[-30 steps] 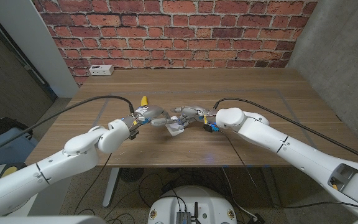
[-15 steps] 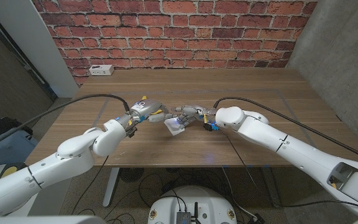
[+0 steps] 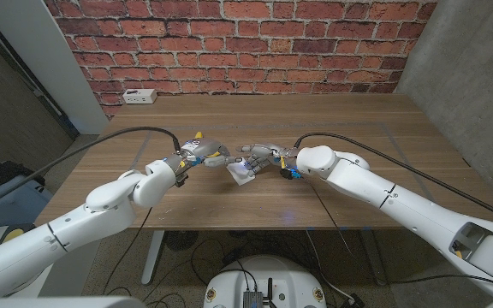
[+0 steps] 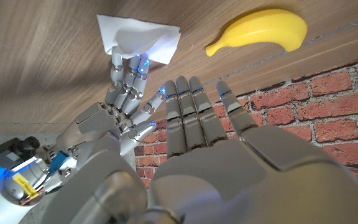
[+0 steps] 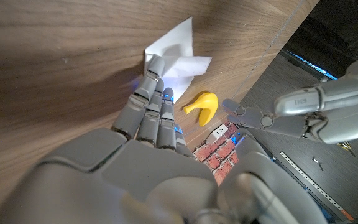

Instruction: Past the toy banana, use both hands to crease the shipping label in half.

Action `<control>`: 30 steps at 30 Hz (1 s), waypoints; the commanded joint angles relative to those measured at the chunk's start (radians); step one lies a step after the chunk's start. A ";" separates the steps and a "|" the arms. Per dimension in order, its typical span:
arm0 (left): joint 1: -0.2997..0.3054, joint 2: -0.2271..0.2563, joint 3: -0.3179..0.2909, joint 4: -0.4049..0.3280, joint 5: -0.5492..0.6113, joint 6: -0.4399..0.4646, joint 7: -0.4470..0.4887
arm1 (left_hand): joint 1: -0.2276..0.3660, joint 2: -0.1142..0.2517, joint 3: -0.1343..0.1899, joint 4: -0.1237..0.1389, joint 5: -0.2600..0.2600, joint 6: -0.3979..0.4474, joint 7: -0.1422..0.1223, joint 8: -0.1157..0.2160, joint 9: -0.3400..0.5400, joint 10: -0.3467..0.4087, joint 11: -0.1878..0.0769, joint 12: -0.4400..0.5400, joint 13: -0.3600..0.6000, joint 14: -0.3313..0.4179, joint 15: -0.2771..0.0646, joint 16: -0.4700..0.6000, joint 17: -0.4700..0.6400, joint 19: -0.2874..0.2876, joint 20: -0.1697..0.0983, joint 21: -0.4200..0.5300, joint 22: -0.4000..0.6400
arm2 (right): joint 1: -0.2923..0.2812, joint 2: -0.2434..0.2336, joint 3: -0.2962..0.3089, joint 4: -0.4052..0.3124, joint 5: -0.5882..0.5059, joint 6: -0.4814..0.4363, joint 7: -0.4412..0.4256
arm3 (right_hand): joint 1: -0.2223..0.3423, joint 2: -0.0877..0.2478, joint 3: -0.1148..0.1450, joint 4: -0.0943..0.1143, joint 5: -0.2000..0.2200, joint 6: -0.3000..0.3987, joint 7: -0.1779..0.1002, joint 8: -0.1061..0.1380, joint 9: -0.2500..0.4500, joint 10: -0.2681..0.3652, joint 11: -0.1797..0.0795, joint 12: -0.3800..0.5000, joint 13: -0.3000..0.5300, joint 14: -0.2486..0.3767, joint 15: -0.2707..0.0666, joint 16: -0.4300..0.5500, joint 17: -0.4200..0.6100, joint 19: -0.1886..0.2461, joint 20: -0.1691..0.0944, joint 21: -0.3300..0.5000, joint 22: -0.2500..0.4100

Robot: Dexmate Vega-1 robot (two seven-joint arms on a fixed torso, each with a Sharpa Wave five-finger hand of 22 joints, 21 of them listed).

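On the wooden table [image 3: 332, 128], the right hand [image 3: 259, 156] pressed its fingertips on the folded label [image 3: 244, 174]; the left hand [image 3: 202, 154] hovered nearby, fingers spread and holding nothing, beside the toy banana [image 4: 263, 33]. A power strip [image 3: 139, 97] lay near the brick wall [image 3: 246, 43].

The left hand [image 3: 205, 156] has been drawn back off the shipping label [image 3: 244, 174] and is now held just beside it, fingers extended. The label is left pressed under the right hand [image 3: 259, 157] alone.

Toy banana [image 3: 198, 137] mostly hidden behind left hand [image 3: 205, 156]; shipping label [image 3: 244, 174] print too small.
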 commanded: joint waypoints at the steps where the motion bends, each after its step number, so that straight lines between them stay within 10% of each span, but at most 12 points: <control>1: -0.073 -0.029 0.060 0.043 0.006 0.060 -0.128 | -0.023 -0.004 -0.012 0.005 0.010 -0.026 -0.007 -0.005 0.002 -0.025 -0.004 -0.013 0.006 -0.047 0.009 -0.012 -0.004 -0.047 0.003 -0.021 -0.002 | 0.000 -0.007 0.003 -0.007 0.000 -0.005 -0.002 | -0.002 -0.004 0.003 0.003 -0.001 0.008 0.016 0.004 0.002 -0.004 0.001 -0.002 0.001 0.000 -0.008 -0.003 0.004 0.009 -0.002 0.006 0.000; 30: -0.162 -0.053 0.150 0.091 -0.008 0.008 -0.238 | -0.152 -0.057 -0.117 0.079 0.037 -0.062 -0.025 -0.004 0.002 -0.116 -0.027 -0.046 0.007 -0.257 -0.034 -0.018 -0.007 -0.199 -0.020 -0.081 -0.016 | -0.012 -0.021 0.009 -0.029 -0.003 -0.001 -0.007 | 0.001 -0.008 0.002 0.001 -0.007 -0.014 0.003 -0.004 0.002 -0.058 -0.010 -0.020 -0.001 -0.034 -0.032 -0.017 0.002 -0.001 -0.010 -0.002 0.000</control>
